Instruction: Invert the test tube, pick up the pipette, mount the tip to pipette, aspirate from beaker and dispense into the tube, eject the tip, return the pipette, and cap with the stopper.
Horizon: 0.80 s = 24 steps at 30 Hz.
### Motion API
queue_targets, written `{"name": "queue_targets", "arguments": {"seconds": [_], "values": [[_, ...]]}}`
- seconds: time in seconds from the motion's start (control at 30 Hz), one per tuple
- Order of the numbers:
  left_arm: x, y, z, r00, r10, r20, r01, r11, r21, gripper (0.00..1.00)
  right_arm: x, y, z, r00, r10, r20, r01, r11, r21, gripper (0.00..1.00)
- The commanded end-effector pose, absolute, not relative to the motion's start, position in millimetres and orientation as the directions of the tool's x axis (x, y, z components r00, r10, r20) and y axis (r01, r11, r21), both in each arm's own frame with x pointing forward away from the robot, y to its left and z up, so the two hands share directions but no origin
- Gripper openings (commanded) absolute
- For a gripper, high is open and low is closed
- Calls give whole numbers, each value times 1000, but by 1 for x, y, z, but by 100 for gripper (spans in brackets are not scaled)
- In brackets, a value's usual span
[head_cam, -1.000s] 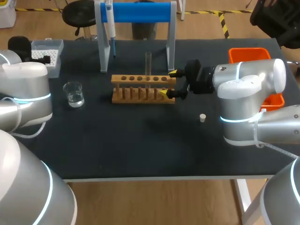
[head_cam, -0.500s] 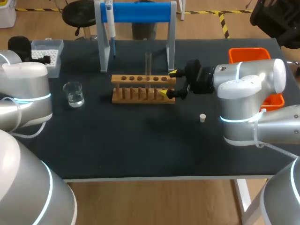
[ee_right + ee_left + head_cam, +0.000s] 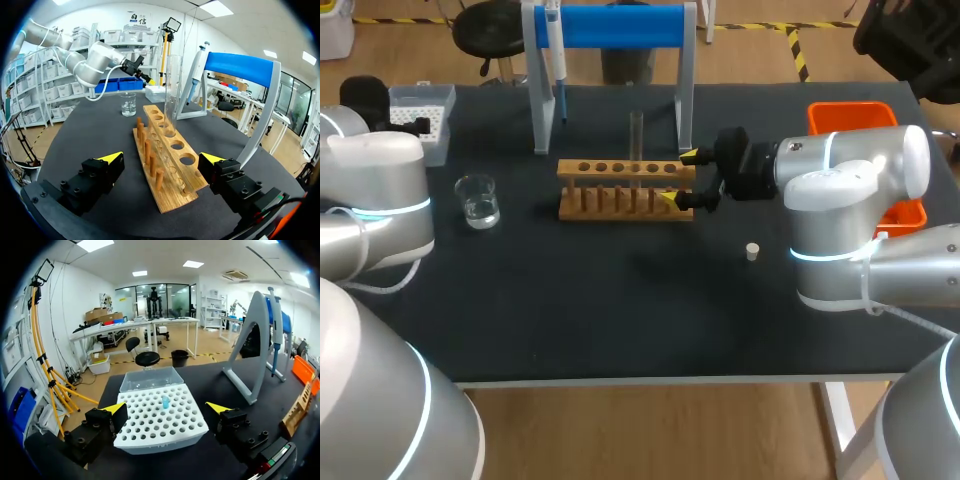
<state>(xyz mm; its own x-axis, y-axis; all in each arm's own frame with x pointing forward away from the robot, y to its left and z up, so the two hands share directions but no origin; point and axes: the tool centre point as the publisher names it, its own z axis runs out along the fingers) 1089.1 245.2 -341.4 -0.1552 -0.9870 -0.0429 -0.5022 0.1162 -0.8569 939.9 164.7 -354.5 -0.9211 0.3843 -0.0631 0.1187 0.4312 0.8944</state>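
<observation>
right pincer [image 3: 678, 177] stood open, its two yellow-tipped fingers spread to either side of the near end of a wooden test tube rack [image 3: 620, 190]. in the right wrist view that pincer [image 3: 162, 160] had the rack's end [image 3: 170, 175] between its fingers, with a clear gap on the left side only. a clear test tube [image 3: 636, 140] stood upright in the rack, in the third hole from the end nearest the right pincer. it gripped nothing.

left pincer [image 3: 166, 408] was open too and held nothing. it hovered at the far left corner of the dark desk [image 3: 620, 310], with a white tip box [image 3: 160, 425] just ahead of and between its fingers. whether they touched the box could not be told. one blue tip [image 3: 165, 401] stood in the box's grid of holes.

behind the rack, a pipette [image 3: 554, 50] hung on a stand with a blue top bar [image 3: 620, 25]. a small glass beaker [image 3: 478, 200] holding clear liquid sat on the desk left of the rack, well apart from it. a small white stopper [image 3: 752, 251] lay on the desk in front of the right arm. an orange bin [image 3: 850, 115] sat at the desk's far right edge.
</observation>
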Motion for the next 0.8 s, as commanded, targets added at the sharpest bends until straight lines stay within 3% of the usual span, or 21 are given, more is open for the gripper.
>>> {"name": "queue_targets", "arguments": {"seconds": [0.03,0.67,0.7,0.73,0.77,0.8], "values": [[1096,244,-347,-156,-987,-44,-490,115,-864,100,940,164,-355,-921,384,-64,117,429,896,100],[1112,242,-350,-176,-984,-31,-471,112,-875,100,940,164,-355,-921,384,-64,117,429,896,100],[1113,242,-350,-177,-984,-32,-471,113,-875,90,940,164,-355,-921,384,-64,117,429,896,100],[1114,242,-350,-178,-983,-31,-471,113,-875,71,940,164,-355,-921,384,-64,117,429,896,100],[1115,242,-350,-179,-983,-31,-472,113,-874,64,940,164,-355,-921,384,-64,117,429,896,100],[1116,242,-350,-181,-983,-30,-473,113,-874,64,940,164,-355,-921,384,-64,117,429,896,100]]}}
